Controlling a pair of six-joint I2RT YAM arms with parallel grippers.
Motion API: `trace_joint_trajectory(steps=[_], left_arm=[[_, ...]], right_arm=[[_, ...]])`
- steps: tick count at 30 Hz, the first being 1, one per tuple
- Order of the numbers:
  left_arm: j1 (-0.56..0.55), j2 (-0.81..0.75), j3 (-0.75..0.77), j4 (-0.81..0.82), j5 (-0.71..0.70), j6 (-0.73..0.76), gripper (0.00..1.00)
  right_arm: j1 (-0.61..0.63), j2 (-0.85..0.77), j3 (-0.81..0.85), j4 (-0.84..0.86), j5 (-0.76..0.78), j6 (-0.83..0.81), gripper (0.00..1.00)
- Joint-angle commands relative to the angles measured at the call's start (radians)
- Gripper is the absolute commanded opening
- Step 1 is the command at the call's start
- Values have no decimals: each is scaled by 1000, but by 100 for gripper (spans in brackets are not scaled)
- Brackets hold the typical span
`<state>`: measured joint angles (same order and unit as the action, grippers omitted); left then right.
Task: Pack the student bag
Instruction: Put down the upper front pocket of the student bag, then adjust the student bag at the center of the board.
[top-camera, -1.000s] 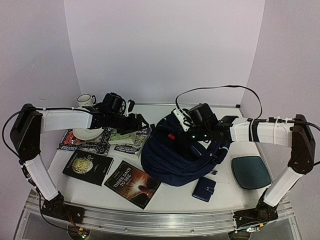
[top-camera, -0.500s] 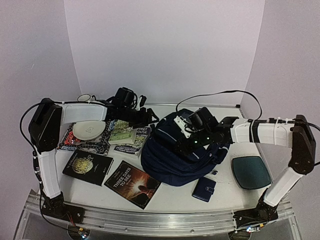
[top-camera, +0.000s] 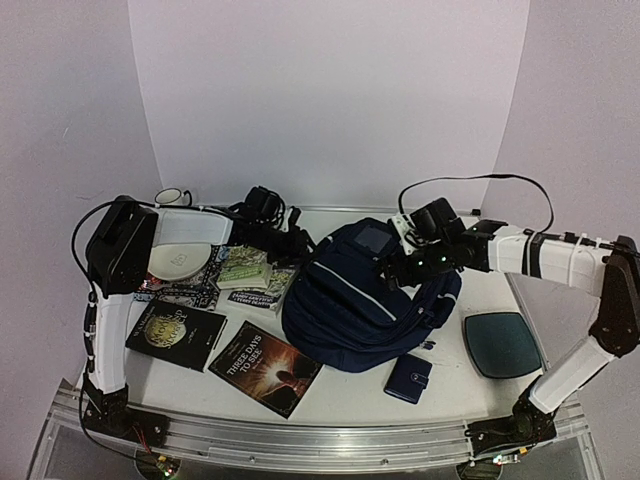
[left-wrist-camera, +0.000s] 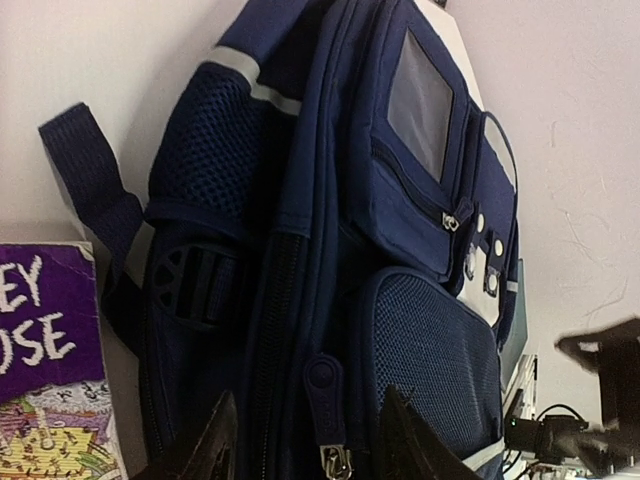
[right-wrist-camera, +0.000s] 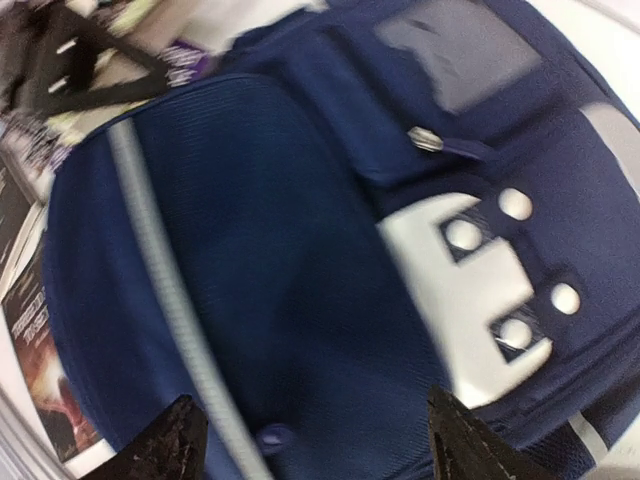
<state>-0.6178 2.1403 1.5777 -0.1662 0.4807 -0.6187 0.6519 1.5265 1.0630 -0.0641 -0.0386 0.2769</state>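
Straddling bag zip pull, L tool half-open; R tool wide, empty.

White arm links, bulky black joints, a black left hand, thin looping black cable

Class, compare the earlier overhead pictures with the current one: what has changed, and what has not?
The right gripper let go of the student bag and drew back to the right, now open. The left gripper moved right, up to the bag's side, jaws apart. Books and wallet stayed put.
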Motion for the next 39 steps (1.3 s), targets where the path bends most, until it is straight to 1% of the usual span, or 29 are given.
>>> trace_joint_trajectory(steps=[1, 7, 10, 12, 16, 19, 22, 25, 28, 30, 32, 35, 39], left_arm=[[-3, -2, 45, 9, 78, -3, 46], [-32, -7, 27, 10, 130, -1, 37], [-53, -19, 0, 13, 140, -2, 34], [-70, -43, -31, 22, 138, -9, 33], [-114, -96, -83, 74, 139, -22, 32], [-154, -117, -89, 91, 135, -22, 31], [-183, -136, -101, 100, 123, -20, 32], [-189, -172, -135, 102, 81, -10, 36], [-189, -234, -184, 99, -15, 17, 43], [-179, -269, -214, 88, -81, 39, 46], [-157, -283, -235, 77, -106, 34, 47], [-121, -273, -250, 76, -98, 10, 49], [-99, -229, -236, 76, -98, -13, 51]], right_arm=[[-48, 43, -41, -63, 64, 94, 79], [-95, 175, -31, -12, 76, 65, 79], [-117, 246, 17, 22, 70, 20, 79], [-134, 304, 65, 41, 64, -22, 78], [-157, 399, 212, 46, 49, -94, 78], [-167, 464, 321, 45, 47, -149, 78], [-170, 497, 393, 32, 44, -196, 78], [-170, 471, 419, 3, -3, -222, 78], [-162, 384, 366, -7, -72, -224, 80], [-138, 308, 320, -11, -87, -227, 82], [-106, 239, 270, -16, -71, -231, 83], [-42, 164, 214, -33, -24, -238, 83], [44, 138, 216, -57, 29, -236, 82]])
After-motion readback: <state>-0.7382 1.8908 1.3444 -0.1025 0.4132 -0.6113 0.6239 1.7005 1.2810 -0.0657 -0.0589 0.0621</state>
